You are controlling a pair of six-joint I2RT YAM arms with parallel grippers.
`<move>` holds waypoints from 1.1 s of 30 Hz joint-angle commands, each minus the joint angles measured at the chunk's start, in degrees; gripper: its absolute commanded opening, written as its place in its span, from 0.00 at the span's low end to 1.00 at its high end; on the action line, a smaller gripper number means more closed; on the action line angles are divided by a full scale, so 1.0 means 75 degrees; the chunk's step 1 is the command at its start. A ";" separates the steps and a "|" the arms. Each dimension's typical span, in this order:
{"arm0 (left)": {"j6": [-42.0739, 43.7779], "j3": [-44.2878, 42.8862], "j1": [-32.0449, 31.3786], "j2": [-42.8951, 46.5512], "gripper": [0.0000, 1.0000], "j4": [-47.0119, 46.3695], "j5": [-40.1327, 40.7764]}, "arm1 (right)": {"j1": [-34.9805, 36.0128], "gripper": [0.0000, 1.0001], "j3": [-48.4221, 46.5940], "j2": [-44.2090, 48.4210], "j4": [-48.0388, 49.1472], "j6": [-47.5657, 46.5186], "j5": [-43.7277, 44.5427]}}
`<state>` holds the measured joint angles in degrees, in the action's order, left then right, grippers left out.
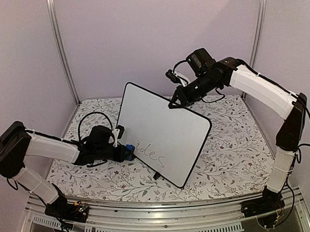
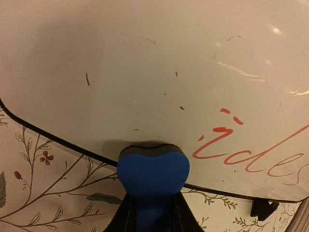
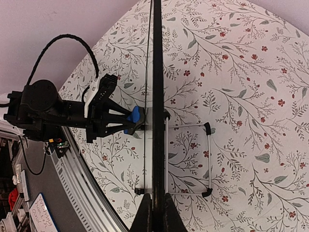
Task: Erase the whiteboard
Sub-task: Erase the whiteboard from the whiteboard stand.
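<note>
The whiteboard (image 1: 163, 131) stands tilted on the floral table, white with a thin black rim. Handwriting reading "ides" (image 1: 151, 157) runs along its lower edge and shows red in the left wrist view (image 2: 251, 154). My left gripper (image 1: 124, 150) is shut on a small blue eraser (image 2: 152, 171), whose dark pad touches the board's lower left edge. My right gripper (image 1: 173, 104) is shut on the board's top rim. In the right wrist view the board (image 3: 157, 96) shows edge-on between the fingers (image 3: 157, 212), with the eraser (image 3: 134, 117) against its face.
A wire stand (image 3: 208, 159) with black feet props the board from behind. The table's front metal rail (image 1: 164, 225) runs beneath the arm bases. Pale walls and corner posts (image 1: 61, 48) close in the back.
</note>
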<state>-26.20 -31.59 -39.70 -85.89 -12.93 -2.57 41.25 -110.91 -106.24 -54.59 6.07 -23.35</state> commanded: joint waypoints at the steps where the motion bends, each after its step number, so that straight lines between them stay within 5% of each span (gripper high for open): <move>1: 0.0100 -0.0550 -0.0091 -0.0111 0.00 -0.0195 -0.0075 | 0.0312 0.00 0.0316 -0.0347 -0.0805 -0.0612 -0.0178; 14: 0.0395 -0.1269 -0.0085 -0.0270 0.00 0.0035 -0.0126 | 0.0312 0.00 0.0327 -0.0334 -0.0808 -0.0598 -0.0144; 33: -0.0011 0.0003 -0.0125 -0.0094 0.00 -0.0524 -0.0080 | 0.0312 0.00 0.0248 -0.0348 -0.0839 -0.0608 -0.0020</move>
<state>-26.59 -31.94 -39.77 -85.32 -14.31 -2.98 41.25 -111.04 -106.32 -54.74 6.17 -23.24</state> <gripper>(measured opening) 0.179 0.032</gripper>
